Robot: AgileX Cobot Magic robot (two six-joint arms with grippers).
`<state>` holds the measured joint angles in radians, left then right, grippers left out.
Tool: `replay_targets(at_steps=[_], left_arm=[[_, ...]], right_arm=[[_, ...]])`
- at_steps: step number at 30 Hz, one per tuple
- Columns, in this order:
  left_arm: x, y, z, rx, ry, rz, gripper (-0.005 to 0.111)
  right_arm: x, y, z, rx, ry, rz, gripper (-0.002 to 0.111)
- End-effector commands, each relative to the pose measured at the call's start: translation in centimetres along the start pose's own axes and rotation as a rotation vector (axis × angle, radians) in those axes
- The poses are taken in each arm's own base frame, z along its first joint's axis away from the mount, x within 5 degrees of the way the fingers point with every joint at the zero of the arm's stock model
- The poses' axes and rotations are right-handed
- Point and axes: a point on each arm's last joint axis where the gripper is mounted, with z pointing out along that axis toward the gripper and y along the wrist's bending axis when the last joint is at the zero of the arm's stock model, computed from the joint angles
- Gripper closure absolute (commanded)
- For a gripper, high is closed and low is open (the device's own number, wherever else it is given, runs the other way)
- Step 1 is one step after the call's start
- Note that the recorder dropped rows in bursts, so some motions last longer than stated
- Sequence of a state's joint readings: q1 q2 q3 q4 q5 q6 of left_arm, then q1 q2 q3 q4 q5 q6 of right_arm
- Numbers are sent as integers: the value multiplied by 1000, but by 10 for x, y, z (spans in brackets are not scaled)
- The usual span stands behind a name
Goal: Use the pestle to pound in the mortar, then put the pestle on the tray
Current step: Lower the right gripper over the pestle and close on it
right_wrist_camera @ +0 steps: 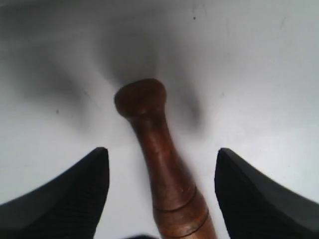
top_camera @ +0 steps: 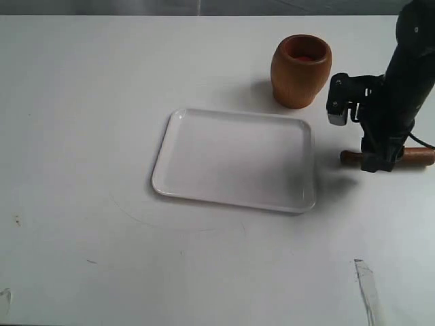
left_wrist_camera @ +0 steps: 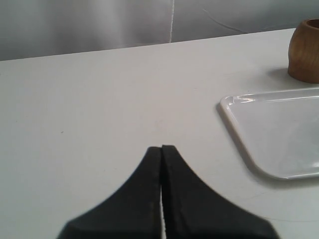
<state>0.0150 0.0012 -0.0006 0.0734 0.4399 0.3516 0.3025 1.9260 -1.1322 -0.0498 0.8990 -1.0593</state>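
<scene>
I have the right fingers (right_wrist_camera: pixel 79 191) spread wide and holding nothing. They stand on either side of the pestle (right_wrist_camera: pixel 162 169), with counter (top_camera: pixel 81 102) showing in the gap on both sides. In the exterior view the pestle lies flat at the right middle of the frame, just right of the tray (top_camera: pixel 170 180) and below the mortar (top_camera: pixel 299 81), which sits upright at the upper right.

The pestle's long axis runs left to right across that frame, with the small knob end toward the tray and the thicker end toward the right edge. My fingers sit across that axis, so I judge that closing them should catch the shaft squarely, somewhere behind the knob.

The left fingers (left_wrist_camera: pixel 147 191) are pressed together with nothing between them. They sit left of the tray and well away from the pestle, so the right arm is clearly the nearer one for the pickup.
</scene>
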Motion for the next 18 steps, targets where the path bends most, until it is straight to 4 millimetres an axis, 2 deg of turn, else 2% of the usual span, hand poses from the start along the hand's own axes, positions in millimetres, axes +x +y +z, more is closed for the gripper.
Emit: replay_targets(at_steps=[1, 10, 13, 16, 18], left_arm=[[0, -1, 0, 8, -7, -12, 107], [0, -1, 0, 8, -7, -12, 107], [0, -1, 0, 8, -7, -12, 107], [0, -1, 0, 8, -7, -12, 107], [0, -1, 0, 8, -7, -12, 107]], right_arm=[[-4, -6, 9, 38, -12, -21, 51], [-5, -8, 23, 21, -5, -22, 51], [-6, -8, 32, -5, 9, -23, 55], [-5, -7, 39, -31, 23, -24, 67], [-5, -5, 42, -53, 34, -25, 85]])
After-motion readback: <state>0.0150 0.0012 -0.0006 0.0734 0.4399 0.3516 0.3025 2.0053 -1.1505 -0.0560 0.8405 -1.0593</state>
